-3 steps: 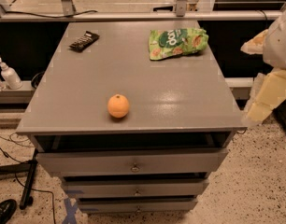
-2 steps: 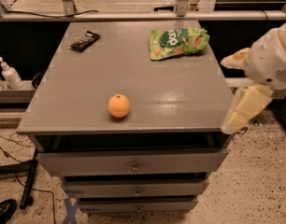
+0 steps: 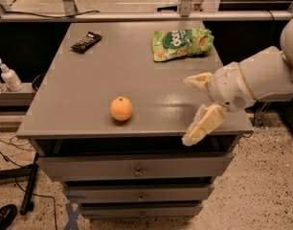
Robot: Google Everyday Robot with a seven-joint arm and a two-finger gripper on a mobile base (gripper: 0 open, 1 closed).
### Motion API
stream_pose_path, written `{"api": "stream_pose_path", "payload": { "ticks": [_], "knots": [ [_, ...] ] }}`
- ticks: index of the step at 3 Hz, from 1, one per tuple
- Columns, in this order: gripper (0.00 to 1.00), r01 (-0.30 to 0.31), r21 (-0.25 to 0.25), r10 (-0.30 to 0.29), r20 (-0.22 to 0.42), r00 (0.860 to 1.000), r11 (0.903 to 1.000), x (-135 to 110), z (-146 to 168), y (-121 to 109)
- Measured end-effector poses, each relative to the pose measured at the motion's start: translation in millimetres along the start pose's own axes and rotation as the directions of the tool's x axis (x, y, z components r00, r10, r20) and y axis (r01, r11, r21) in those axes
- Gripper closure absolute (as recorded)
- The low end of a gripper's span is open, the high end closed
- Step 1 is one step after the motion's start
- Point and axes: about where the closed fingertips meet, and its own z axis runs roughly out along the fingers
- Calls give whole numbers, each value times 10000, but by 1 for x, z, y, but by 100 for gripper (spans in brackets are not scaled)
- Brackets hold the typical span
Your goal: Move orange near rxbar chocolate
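The orange [image 3: 121, 109] sits on the grey cabinet top [image 3: 89, 90], near its front edge, left of centre. The rxbar chocolate [image 3: 86, 41], a flat black bar, lies at the far left corner of the top. My gripper [image 3: 189, 110] reaches in from the right, over the front right part of the top. Its two pale fingers [image 3: 202, 125] are spread apart and hold nothing. It is well to the right of the orange and apart from it.
A green crinkled chip bag [image 3: 182, 43] lies at the far right of the top. Drawers [image 3: 137, 169] run below the front edge. A white pump bottle [image 3: 8, 75] stands on a ledge at the left. A metal rail [image 3: 137, 16] runs behind the cabinet.
My arm has swung in from the right edge toward the left, and the gripper now hangs over the front right of the cabinet top. The orange, bar and bag have not moved.
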Motion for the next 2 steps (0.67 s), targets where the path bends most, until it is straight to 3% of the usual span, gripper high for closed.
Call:
{"api": "stream_pose_path", "payload": {
  "ticks": [1, 2],
  "knots": [
    [0, -42, -183, 66, 1312, 9913, 9998, -20, 37, -6],
    [0, -163, -166, 199, 2434, 9697, 9997, -43, 66, -9]
  ]
}}
